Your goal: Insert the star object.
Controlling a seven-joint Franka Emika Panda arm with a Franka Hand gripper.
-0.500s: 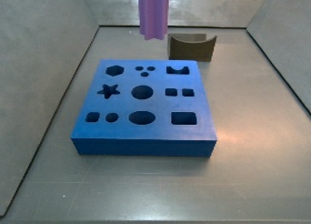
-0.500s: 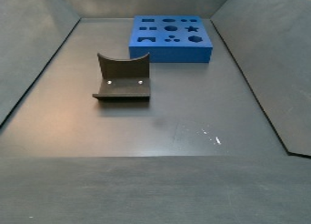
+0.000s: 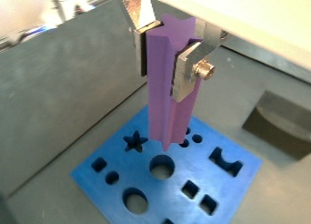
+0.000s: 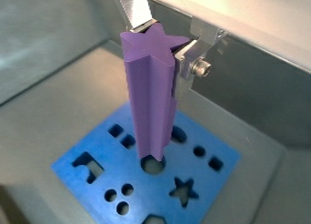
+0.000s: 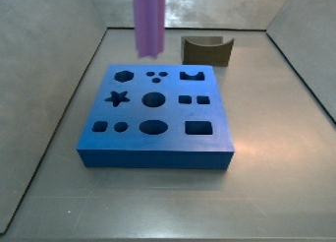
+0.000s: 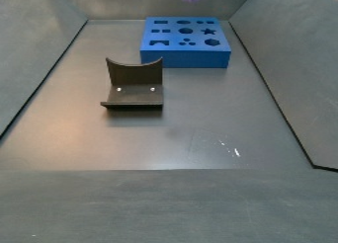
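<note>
— Purple plastic, that long star object (image 4: 151,96), hanging upright above the blue block (image 5: 155,116). The gripper (image 3: 166,47) is clamped on its upper part; in both wrist views the silver fingers (image 3: 187,67) press its flanks.

— So it holds the rod. Where is it over the board?

— High up. In a side view only the shaft shows (image 5: 148,18), its lower end above the block's far edge, clear of the surface. The star hole (image 5: 118,97) sits on the block's left side, nearer us than the rod's tip.

— What could spoil it?

— I reckon two things. If the rod comes down where it hangs now, it lands on flat foam or a round hole (image 4: 152,162) instead. And a star has points: if they are turned off from the hole's points, the tip will jam on the rim and could slip in the grip.

— Anything changed from half a second back?

— Yes. The rod has slid left across the block's far edge, towards the star's column. The dark curved block (image 5: 207,50) at the back has not moved.
</note>
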